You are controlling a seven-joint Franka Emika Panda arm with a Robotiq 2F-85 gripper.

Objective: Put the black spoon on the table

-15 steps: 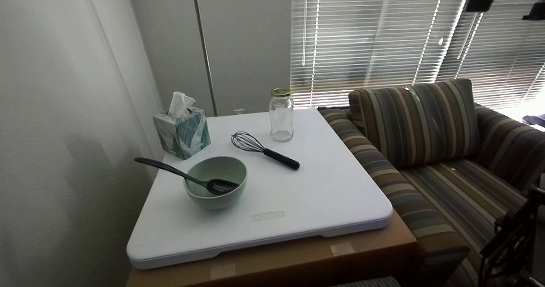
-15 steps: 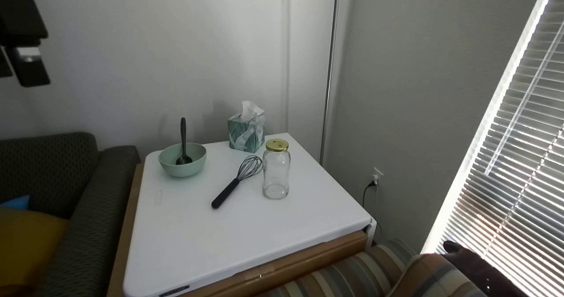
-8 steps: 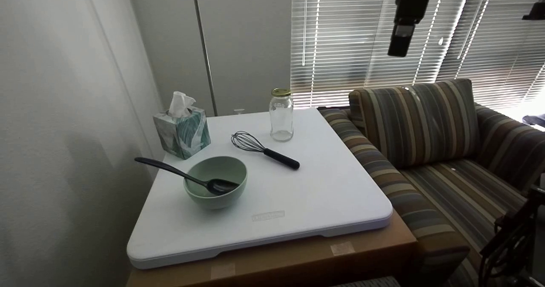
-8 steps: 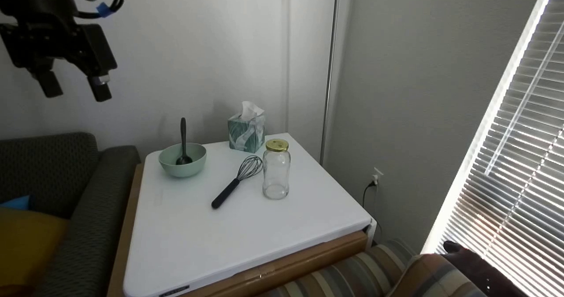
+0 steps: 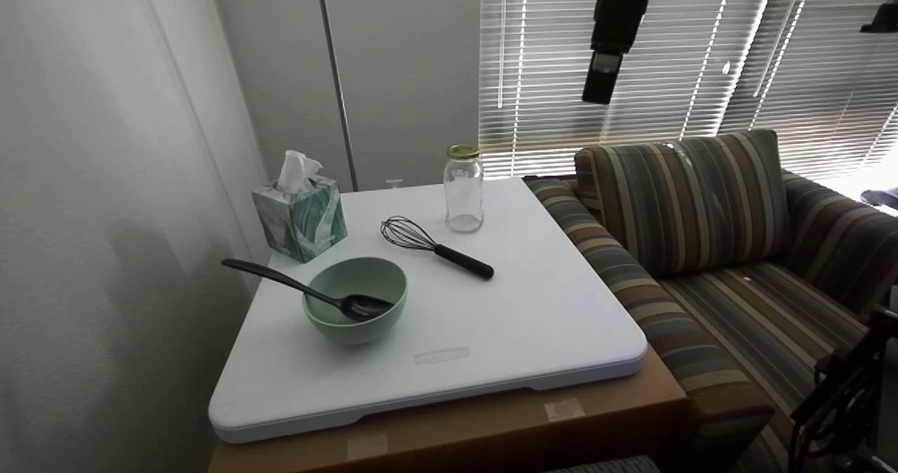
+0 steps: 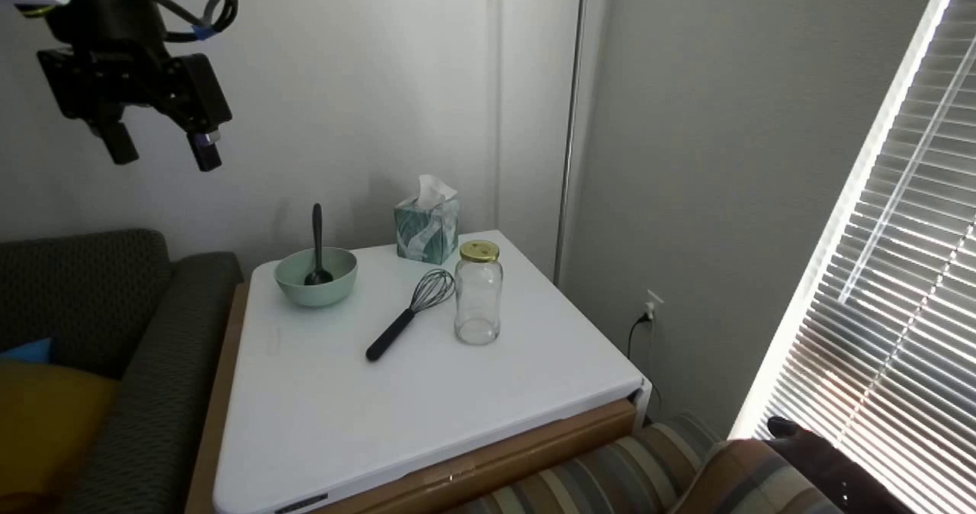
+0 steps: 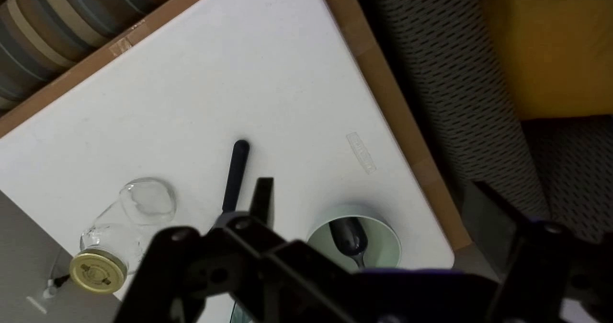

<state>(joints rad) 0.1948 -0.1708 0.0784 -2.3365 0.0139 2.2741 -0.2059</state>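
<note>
The black spoon (image 5: 365,309) rests in a green bowl (image 5: 358,332), its handle leaning over the rim towards the wall; it shows in both exterior views (image 6: 318,276). In the wrist view, the spoon's head (image 7: 348,236) shows inside the bowl, and its handle is hidden behind the gripper. The white table (image 5: 519,325) carries the bowl. My gripper (image 6: 166,162) is open and empty, high above the table's level, its fingers pointing down. In an exterior view the gripper (image 5: 596,100) is seen side-on before the blinds. In the wrist view the fingers (image 7: 371,185) are wide apart.
A whisk (image 5: 463,260) lies on the table near a glass jar (image 5: 464,196) with a gold lid. A tissue box (image 5: 302,220) stands by the wall behind the bowl. A striped sofa (image 5: 687,248) and a dark sofa (image 6: 175,331) border the table.
My gripper has come further into view, moving left in an exterior view and right in an exterior view, staying open. The spoon, bowl, whisk and jar have not moved.
</note>
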